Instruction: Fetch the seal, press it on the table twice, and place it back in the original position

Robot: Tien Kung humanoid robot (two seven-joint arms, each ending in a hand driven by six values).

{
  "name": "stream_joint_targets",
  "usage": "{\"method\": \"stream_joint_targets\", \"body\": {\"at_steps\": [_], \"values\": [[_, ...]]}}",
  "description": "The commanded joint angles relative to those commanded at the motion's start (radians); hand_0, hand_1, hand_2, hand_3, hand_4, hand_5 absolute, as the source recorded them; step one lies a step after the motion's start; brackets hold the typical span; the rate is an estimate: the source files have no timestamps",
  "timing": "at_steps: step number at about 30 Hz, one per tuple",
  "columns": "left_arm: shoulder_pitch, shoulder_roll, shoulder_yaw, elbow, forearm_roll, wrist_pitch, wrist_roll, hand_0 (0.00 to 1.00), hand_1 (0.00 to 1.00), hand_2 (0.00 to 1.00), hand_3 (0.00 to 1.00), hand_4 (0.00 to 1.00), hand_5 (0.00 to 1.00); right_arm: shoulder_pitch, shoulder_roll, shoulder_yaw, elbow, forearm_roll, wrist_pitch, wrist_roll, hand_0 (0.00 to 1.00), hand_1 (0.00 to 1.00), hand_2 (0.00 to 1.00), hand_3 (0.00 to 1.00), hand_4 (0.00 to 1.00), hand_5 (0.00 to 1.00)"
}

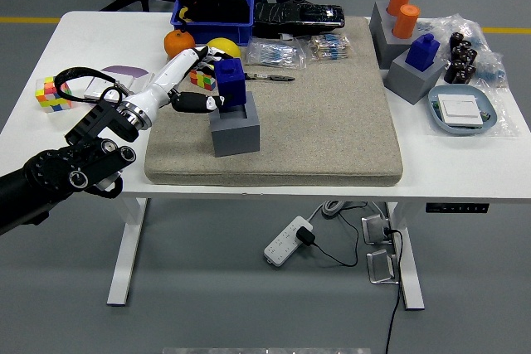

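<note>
My left hand point(206, 80) is shut on a blue seal point(230, 81), with fingers around its left side. The seal is held slightly tilted just above the top opening of a grey holder block point(234, 128) on the beige mat point(332, 113). My black left arm comes in from the lower left. A second blue seal point(424, 50) rests in another grey holder point(411, 78) at the right. My right arm is out of view.
Behind my hand lie an orange point(177, 41), a yellow fruit point(222, 46) and a colour cube point(202, 78). Another colour cube point(51, 93) sits far left. A blue bin point(214, 14), bagged parts, two orange cylinders point(403, 7) and a tray point(463, 111) line the back and right. A person stands at the far side.
</note>
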Motion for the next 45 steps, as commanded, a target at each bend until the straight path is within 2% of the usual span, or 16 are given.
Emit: {"method": "stream_joint_targets", "body": {"at_steps": [19,45], "values": [[-0.011,-0.019,0.055,0.042,-0.009,-0.011,0.013,0.637,0.518,0.432,0.719,0.71,0.002,0.004,-0.007,-0.014,0.002,0.005,-0.001,0.0,0.834,0.731,0.698,0.717,0.748,0.516],[-0.015,-0.046,0.099,0.058,-0.018,-0.013,0.014,0.637,0.53,0.451,0.714,0.714,0.002,0.004,-0.007,-0.01,0.0,0.005,-0.001,-0.001,0.834,0.731,0.697,0.717,0.748,0.516]]}}
